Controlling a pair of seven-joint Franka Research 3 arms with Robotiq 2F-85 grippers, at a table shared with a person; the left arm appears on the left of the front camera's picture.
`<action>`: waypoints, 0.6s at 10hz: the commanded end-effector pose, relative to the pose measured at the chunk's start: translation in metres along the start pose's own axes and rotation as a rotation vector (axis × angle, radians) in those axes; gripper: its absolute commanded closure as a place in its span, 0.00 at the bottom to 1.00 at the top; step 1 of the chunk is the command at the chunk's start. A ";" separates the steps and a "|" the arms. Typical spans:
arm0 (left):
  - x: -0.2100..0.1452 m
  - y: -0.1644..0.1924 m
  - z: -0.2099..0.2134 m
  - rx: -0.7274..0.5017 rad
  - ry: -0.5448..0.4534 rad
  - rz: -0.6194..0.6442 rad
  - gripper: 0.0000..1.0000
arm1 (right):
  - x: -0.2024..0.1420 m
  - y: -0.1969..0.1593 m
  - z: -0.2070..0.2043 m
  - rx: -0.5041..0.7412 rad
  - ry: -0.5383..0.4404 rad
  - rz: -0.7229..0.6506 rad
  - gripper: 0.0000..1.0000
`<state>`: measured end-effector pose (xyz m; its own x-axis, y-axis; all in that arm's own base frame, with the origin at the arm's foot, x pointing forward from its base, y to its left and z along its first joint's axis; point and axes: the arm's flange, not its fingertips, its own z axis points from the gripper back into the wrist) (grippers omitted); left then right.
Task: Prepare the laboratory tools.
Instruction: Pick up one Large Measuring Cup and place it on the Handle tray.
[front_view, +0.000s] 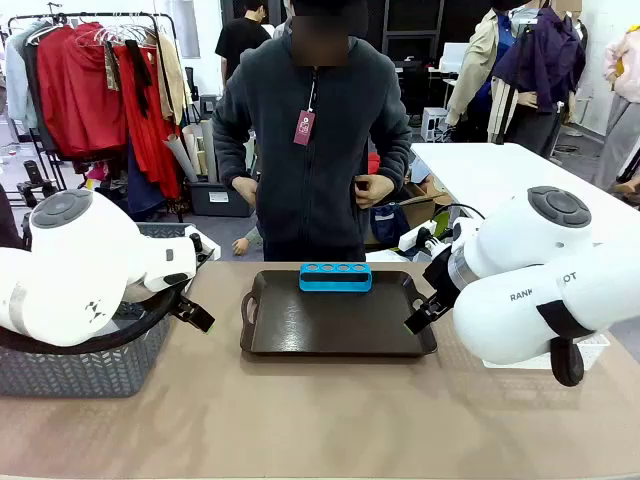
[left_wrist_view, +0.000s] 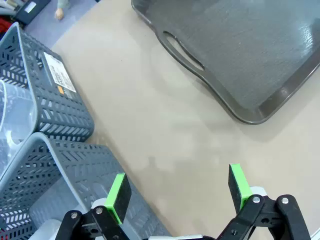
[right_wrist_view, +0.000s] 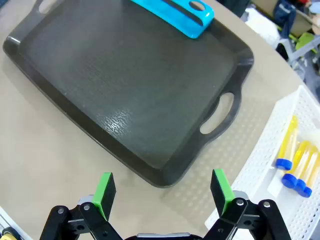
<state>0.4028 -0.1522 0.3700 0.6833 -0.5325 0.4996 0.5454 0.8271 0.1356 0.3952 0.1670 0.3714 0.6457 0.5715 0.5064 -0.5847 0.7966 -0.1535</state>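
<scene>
Four yellow tubes with blue caps (right_wrist_view: 290, 145) lie in a white perforated bin (right_wrist_view: 260, 160) to the right of the dark tray (right_wrist_view: 125, 85). A blue tube rack (front_view: 335, 277) with empty holes stands on the tray's far edge, also the blue rack (right_wrist_view: 175, 12) in the right wrist view. My right gripper (right_wrist_view: 162, 190) hangs open over the tray's near right corner, nothing between its pads. My left gripper (left_wrist_view: 178, 192) is open above bare table between the tray (left_wrist_view: 250, 50) and grey baskets. Something clear (left_wrist_view: 10, 120) lies in the upper basket; I cannot tell what.
Two grey slatted baskets (left_wrist_view: 65, 105) stand at the table's left, one seen as a grey basket (front_view: 80, 365) under my left arm. A person stands at the far side behind the tray, hands at their waist. Bare table lies in front of the tray.
</scene>
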 end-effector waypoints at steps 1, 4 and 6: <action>0.000 0.000 0.000 0.000 0.000 0.000 0.00 | 0.000 0.000 0.000 0.000 0.000 0.000 0.00; 0.000 0.000 0.000 0.000 0.000 0.000 0.00 | 0.000 0.000 0.000 0.000 0.000 0.000 0.00; 0.000 0.000 0.000 0.000 0.000 0.000 0.00 | 0.000 0.000 0.000 0.000 0.000 0.000 0.00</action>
<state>0.4027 -0.1523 0.3700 0.6833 -0.5325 0.4996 0.5455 0.8271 0.1355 0.3952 0.1671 0.3714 0.6454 0.5719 0.5063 -0.5850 0.7963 -0.1539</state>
